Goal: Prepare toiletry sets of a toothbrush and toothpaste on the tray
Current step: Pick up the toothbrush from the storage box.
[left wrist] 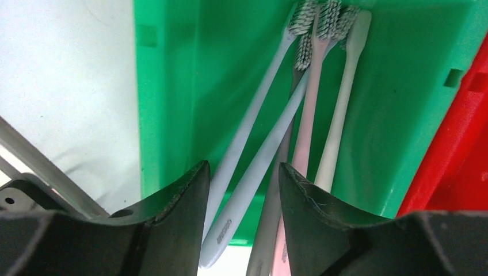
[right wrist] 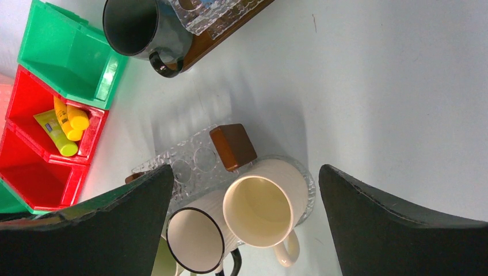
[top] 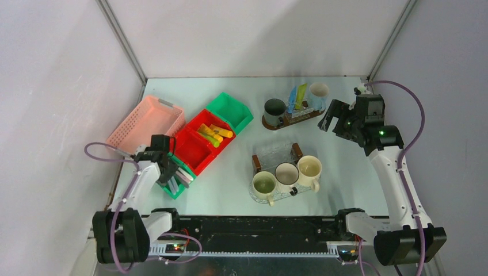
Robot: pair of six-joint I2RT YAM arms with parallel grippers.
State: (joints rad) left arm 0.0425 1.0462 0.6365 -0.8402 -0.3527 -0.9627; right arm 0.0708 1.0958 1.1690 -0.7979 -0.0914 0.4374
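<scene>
Several slim pale toothbrushes (left wrist: 253,115) lie in a green bin (left wrist: 172,86) at the near left. My left gripper (left wrist: 243,165) is down in that bin, its jaws part open around two pale blue handles, with a gap still showing. Toothpaste tubes (top: 213,135) in yellow and orange lie in the red bin (top: 198,146). The near tray (top: 276,152) holds three mugs: greenish (top: 265,185), white (top: 286,173) and cream (top: 309,167). My right gripper (top: 339,123) hangs wide open and empty above the table; its wrist view looks down on the cream mug (right wrist: 265,210).
A back tray (top: 290,119) carries a dark mug (top: 275,108), a pale blue mug (top: 318,92) and a clear holder with two tubes. A pink basket (top: 147,123) stands far left, and another green bin (top: 230,112) sits behind the red one.
</scene>
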